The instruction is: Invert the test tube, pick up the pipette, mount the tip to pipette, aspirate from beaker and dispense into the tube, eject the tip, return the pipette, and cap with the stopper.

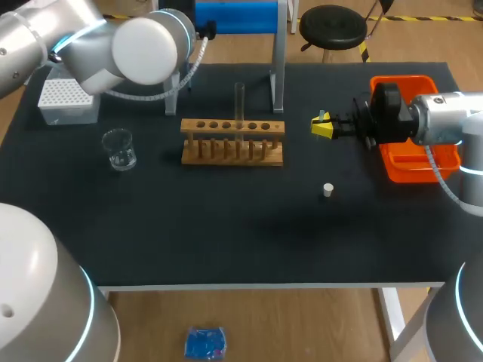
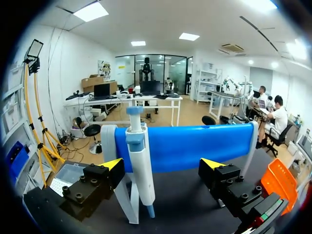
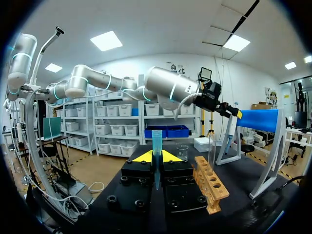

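Note:
A clear test tube (image 1: 239, 105) stands upright in the wooden rack (image 1: 232, 141). Right of the rack hangs my right gripper (image 1: 323, 128), shut on a teal pipette tip (image 3: 156, 141) that sticks up between its fingers. At the back, my left gripper (image 2: 165, 168) is open in front of the stand. The blue-and-white pipette (image 2: 139, 161) hangs there between its fingers, nearer one finger and touching neither. The glass beaker (image 1: 119, 148) sits left of the rack. A white tip box (image 1: 68, 98) is at the back left. The white stopper (image 1: 327, 190) lies in front of my right gripper.
An orange tray (image 1: 419, 162) sits under my right arm at the table's right. The white stand with its blue roll (image 1: 234, 15) rises behind the rack, one leg (image 1: 278, 68) close to the test tube. Bare black tabletop spans the front half.

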Controlling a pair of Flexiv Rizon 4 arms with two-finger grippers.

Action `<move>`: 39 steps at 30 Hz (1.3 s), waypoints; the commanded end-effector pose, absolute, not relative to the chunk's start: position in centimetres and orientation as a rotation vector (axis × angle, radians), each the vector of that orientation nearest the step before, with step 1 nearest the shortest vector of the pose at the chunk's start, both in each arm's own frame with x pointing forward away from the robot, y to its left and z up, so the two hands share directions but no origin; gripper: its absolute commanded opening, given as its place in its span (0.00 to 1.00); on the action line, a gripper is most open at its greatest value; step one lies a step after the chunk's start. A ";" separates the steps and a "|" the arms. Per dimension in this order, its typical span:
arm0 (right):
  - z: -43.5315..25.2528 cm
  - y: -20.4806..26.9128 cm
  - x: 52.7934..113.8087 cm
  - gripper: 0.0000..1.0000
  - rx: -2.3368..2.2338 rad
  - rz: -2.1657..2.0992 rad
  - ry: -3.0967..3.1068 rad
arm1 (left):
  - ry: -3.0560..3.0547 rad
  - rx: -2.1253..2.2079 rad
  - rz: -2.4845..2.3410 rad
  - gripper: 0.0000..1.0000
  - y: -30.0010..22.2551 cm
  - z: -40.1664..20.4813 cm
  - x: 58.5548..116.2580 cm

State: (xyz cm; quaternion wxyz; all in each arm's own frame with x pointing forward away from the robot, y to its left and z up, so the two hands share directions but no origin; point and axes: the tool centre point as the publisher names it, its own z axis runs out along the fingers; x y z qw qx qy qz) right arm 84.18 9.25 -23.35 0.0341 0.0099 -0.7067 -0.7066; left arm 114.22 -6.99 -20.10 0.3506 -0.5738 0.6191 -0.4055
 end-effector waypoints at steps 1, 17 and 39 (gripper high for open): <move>-23.3 9.2 84.1 0.00 0.030 -2.172 -2.176 | 1.596 -1.487 -1.042 1.00 -7.1 -20.3 114.4; -23.3 9.2 84.1 0.00 0.030 -2.172 -2.176 | 1.569 -1.479 -1.036 1.00 -6.5 -20.3 115.5; -23.3 9.2 84.1 0.00 0.030 -2.172 -2.176 | 1.557 -1.487 -1.015 1.00 -6.1 -20.5 116.8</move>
